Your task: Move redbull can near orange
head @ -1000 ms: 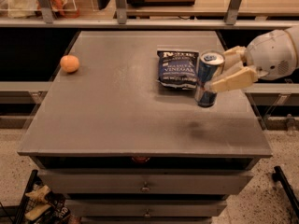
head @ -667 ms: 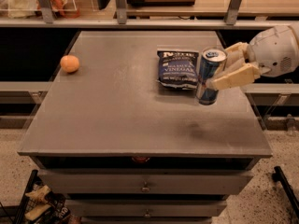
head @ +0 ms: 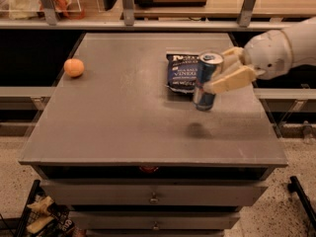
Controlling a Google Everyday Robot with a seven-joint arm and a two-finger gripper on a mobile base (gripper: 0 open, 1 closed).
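Leftward is where your redbull can (head: 206, 80) has gone since 1 second ago, a short way across the table (head: 123, 127) toward the orange (head: 74, 67), carried by the gripper (head: 217, 73). Nearest you, 2 drawer fronts (head: 154, 197) sit under the table's front edge. Above them the can's dark shadow (head: 196, 130) lies on the bare top, right of centre. The can hangs clear of the surface, slightly tilted, with the gripper's 2 tan fingers (head: 232, 79) clamped on its sides from the right. Just behind it, the dark-blue chip bag (head: 181, 73) lies flat. You see the orange resting well apart from the can, near the far left edge.
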